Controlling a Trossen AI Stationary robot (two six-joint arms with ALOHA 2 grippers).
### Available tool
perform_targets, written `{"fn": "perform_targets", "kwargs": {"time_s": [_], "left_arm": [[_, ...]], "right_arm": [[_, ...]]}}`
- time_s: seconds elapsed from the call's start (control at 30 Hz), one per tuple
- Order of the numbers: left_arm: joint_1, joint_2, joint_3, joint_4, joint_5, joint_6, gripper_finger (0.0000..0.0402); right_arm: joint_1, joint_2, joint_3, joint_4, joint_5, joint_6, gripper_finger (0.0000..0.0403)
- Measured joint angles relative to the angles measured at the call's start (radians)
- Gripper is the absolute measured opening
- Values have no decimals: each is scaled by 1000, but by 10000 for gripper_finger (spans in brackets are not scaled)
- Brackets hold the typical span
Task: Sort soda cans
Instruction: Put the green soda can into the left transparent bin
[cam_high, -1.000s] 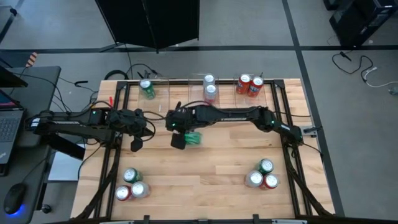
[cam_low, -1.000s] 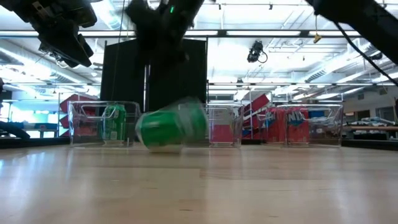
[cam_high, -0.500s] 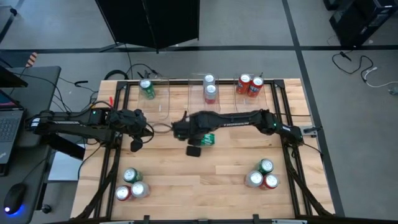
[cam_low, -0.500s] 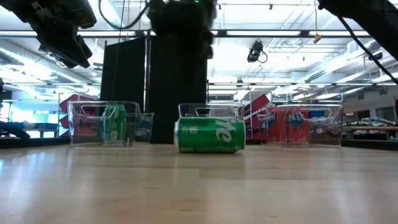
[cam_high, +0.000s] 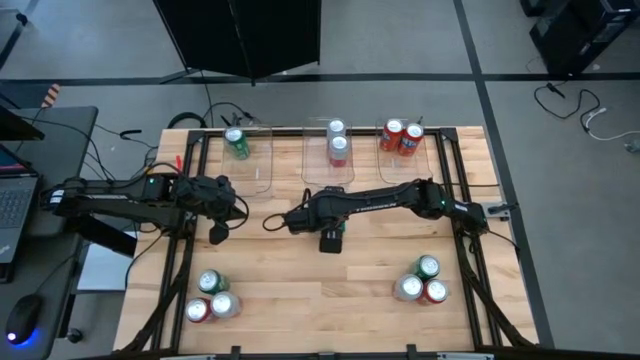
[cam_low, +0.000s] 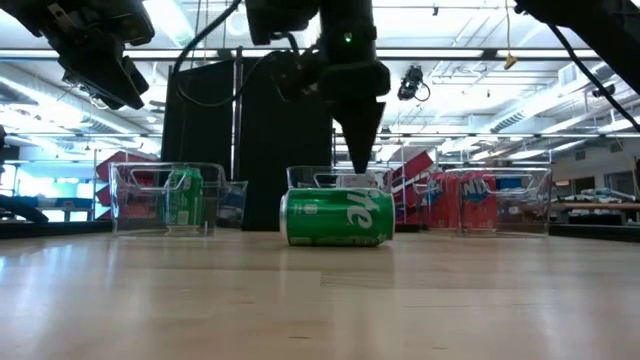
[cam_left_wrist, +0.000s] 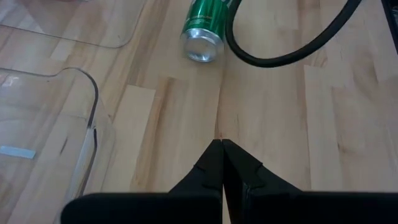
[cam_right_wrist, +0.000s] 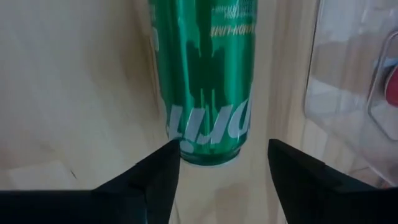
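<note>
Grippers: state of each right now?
Left gripper: shut, empty, hanging above the table.
Right gripper: open, fingers above the lying green can, not gripping.

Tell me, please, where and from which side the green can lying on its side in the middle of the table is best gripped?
Probably from straight above, across its round body mid-length. The green can lies flat on the table, ends facing sideways. The right gripper hangs over it, fingers open less wide than the can.

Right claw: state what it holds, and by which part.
Nothing. The right claw stands open above the green metal soda can lying on its side; neither finger touches it.
</note>
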Motion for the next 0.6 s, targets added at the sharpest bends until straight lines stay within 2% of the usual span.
{"fn": "perform_targets", "kwargs": {"time_s": [0.17,0.37,0.47,0.6], "left_arm": [[0,0,0,0,1,1,2],[0,0,0,0,2,3,2],[0,0,0,0,2,4,2],[0,0,0,0,6,4,2]], "right_arm": [[23,-19,-30,-16,31,28,208],[64,-111,-95,46,181,61,145],[77,-201,-223,180,229,86,111],[86,-357,-492,432,264,122,70]]}}
